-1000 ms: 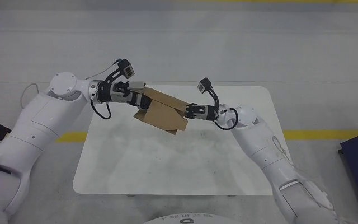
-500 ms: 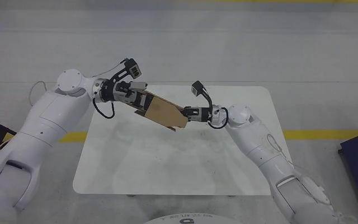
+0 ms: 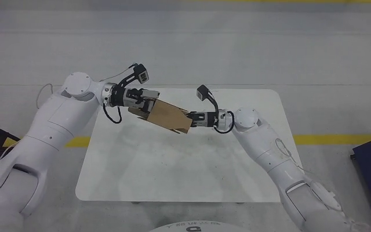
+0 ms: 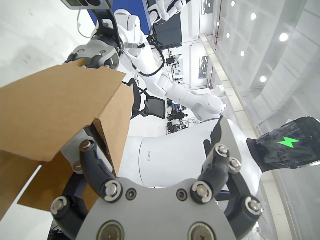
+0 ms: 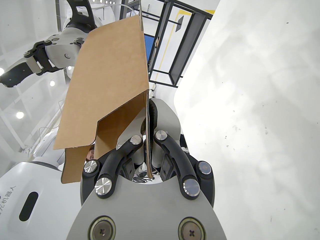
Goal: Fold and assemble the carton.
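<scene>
A brown cardboard carton (image 3: 168,115) hangs tilted above the far part of the white table (image 3: 174,168), between both arms. My right gripper (image 3: 188,118) is shut on one thin panel edge at the carton's near end; in the right wrist view the fingers (image 5: 160,116) pinch that edge of the carton (image 5: 110,71). My left gripper (image 3: 147,105) is at the opposite end with jaws wide apart. In the left wrist view, the carton (image 4: 62,101) lies against one finger while the other finger (image 4: 221,136) stands free. Loose flaps hang at both ends.
The table's front and right parts are bare. Beyond its far edge is grey floor, and a yellow floor line (image 3: 324,139) runs past both sides. A dark metal rack (image 5: 175,38) stands in the room beyond the table.
The carton has gone from a wider, partly opened shape to a narrower, flatter one. Both grippers have shifted a little toward each other.
</scene>
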Motion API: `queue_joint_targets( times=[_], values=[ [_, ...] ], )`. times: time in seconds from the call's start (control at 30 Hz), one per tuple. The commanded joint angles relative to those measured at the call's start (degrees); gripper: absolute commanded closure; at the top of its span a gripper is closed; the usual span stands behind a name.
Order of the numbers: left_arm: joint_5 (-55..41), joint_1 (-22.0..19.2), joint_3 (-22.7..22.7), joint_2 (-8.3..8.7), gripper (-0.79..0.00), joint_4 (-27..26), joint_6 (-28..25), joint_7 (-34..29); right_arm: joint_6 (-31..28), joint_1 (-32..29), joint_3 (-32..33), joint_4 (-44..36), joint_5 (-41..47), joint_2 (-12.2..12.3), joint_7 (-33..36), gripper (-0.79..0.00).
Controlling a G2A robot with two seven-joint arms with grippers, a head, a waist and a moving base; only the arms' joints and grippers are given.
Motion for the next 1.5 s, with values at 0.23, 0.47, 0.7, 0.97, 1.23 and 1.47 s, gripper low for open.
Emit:
queue_joint_targets(
  times=[0.23, 0.47, 0.7, 0.97, 1.23, 1.47],
  values=[
    [-0.37, 0.14, -0.75, -1.8, -0.493, 1.98, 0.18, -1.42, 0.55, -0.14, -0.24, -0.02, -0.36, -0.02, -0.4, 0.0],
    [1.5, -0.47, -1.27, -2.97, -0.219, 5.17, -0.01, -2.34, 0.5, -0.25, 0.24, 0.21, 0.34, 0.1, 0.04, 0.0],
    [8.3, -1.16, -0.78, -3.9, -0.2, 6.44, -2.0, -1.27, 1.14, -0.17, 0.19, 0.53, 0.35, 0.14, 0.5, 0.0],
    [12.73, -1.2, -0.28, -4.98, -0.194, 6.18, -2.14, -0.97, 1.87, -0.04, 0.03, 0.65, -0.3, 0.21, 0.77, 0.0],
    [12.91, -1.05, -1.26, -5.7, 0.0, 6.54, -1.98, -2.18, 2.04, -0.39, 0.32, -0.07, -0.54, 0.36, 0.49, 0.0],
    [10.56, -0.45, -3.58, -6.08, 0.0, 7.39, -2.45, -0.36, 2.15, -0.86, 0.61, -0.84, -0.27, 0.47, 0.07, -0.622]
  ],
)
